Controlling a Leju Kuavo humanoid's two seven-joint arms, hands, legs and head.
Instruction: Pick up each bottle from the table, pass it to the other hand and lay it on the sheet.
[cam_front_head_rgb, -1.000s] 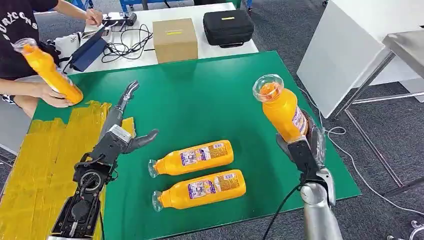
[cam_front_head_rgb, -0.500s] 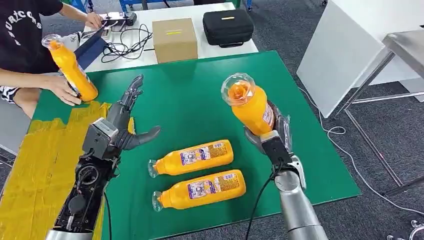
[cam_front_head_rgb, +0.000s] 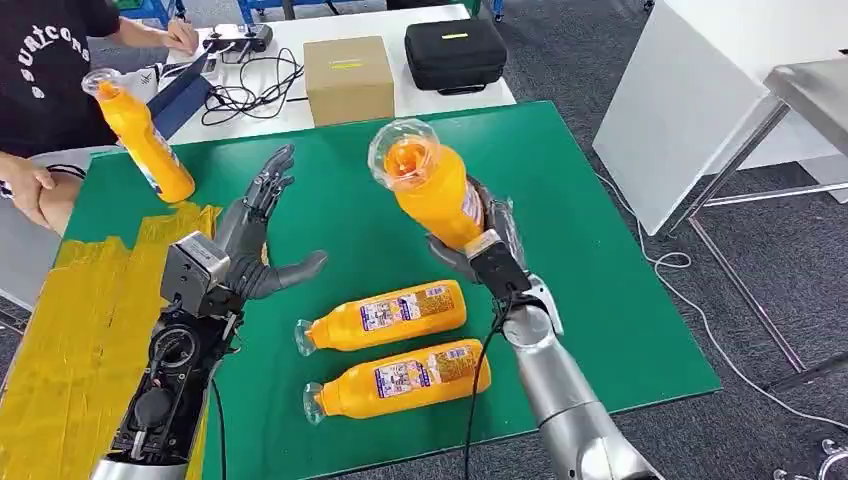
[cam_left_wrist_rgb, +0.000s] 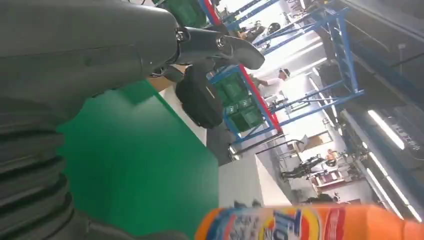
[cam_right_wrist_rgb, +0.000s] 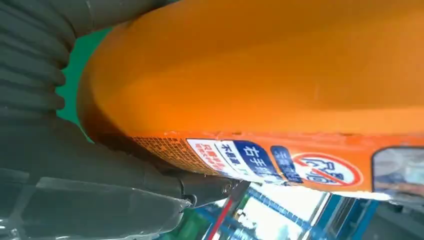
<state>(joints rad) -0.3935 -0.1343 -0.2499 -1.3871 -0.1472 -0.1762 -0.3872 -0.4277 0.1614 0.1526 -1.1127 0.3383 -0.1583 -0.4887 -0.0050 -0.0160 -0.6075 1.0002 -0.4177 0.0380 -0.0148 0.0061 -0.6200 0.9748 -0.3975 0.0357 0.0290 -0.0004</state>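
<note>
My right hand grips an orange bottle upright above the middle of the green table; its label and orange body show close up in the right wrist view. My left hand hovers open beside the yellow sheet, fingers spread, a short gap from the held bottle. Its thumb shows in the left wrist view, with the held bottle's label at the edge. Two more orange bottles lie on their sides nearer me, one just behind the other. Another orange bottle stands at the table's far left.
A person sits at the far left, one hand near the table corner, the other at a white table behind. That table holds a cardboard box, a black case and cables. A white panel stands to the right.
My right hand has carried its bottle leftward to the table's middle. My left hand has risen toward it. The person set a bottle upright and let it go.
</note>
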